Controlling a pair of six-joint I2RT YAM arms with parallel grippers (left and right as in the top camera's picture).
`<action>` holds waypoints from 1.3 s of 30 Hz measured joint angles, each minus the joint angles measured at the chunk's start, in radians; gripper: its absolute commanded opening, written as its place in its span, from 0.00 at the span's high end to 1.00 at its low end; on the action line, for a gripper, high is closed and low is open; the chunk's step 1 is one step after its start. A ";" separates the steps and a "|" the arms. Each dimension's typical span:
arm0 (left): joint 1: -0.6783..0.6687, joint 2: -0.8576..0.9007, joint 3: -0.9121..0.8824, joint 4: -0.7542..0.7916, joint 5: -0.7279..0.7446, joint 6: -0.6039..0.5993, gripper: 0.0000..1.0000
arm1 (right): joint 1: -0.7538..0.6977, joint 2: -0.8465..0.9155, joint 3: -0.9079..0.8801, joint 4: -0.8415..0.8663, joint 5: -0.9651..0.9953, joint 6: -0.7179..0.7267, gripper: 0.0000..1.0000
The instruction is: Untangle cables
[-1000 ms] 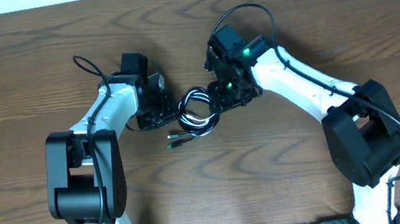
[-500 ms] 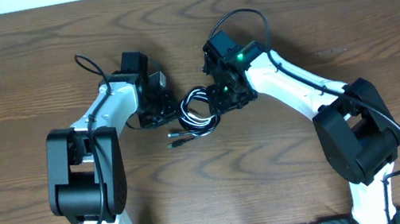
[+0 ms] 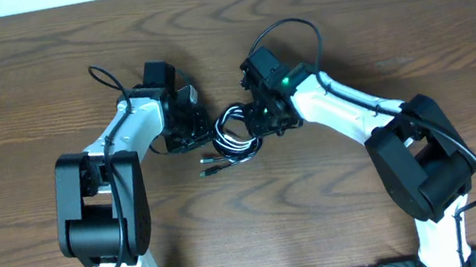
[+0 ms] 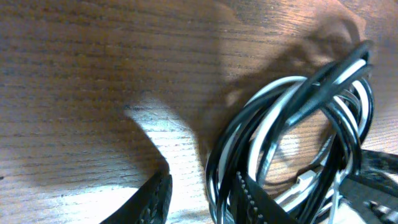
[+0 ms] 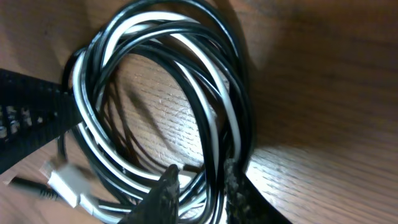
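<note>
The cables (image 3: 233, 134), one black and one white, lie coiled together in one bundle on the table between my two grippers. Their plug ends (image 3: 210, 167) stick out at the front left. My left gripper (image 3: 200, 137) is at the bundle's left edge. In the left wrist view it (image 4: 200, 200) stands open, with strands of the cables (image 4: 329, 71) against its right finger and bare wood beside the left one. My right gripper (image 3: 261, 128) is at the bundle's right edge. Its jaws (image 5: 202, 193) are narrow round a few strands of the cables (image 5: 239, 93), with a slim gap at the left finger.
Both arms reach in over the brown wooden table (image 3: 393, 23). A white plug (image 5: 62, 180) lies at the coil's lower left in the right wrist view. The left gripper's dark ribbed finger (image 5: 25, 118) shows there too.
The right gripper has shifted slightly left onto the coil and its jaws have narrowed round the strands. The left arm and the bundle have hardly moved.
</note>
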 measured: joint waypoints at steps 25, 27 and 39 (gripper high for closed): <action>0.005 0.011 -0.001 -0.024 0.135 0.101 0.52 | 0.043 -0.002 -0.067 0.112 0.111 0.059 0.83; 0.005 0.013 -0.001 -0.024 0.136 0.101 0.55 | 0.048 -0.002 -0.071 0.125 0.117 0.058 0.89; -0.006 0.017 -0.002 -0.014 0.043 0.097 0.86 | 0.021 -0.003 -0.075 0.126 0.044 0.065 0.99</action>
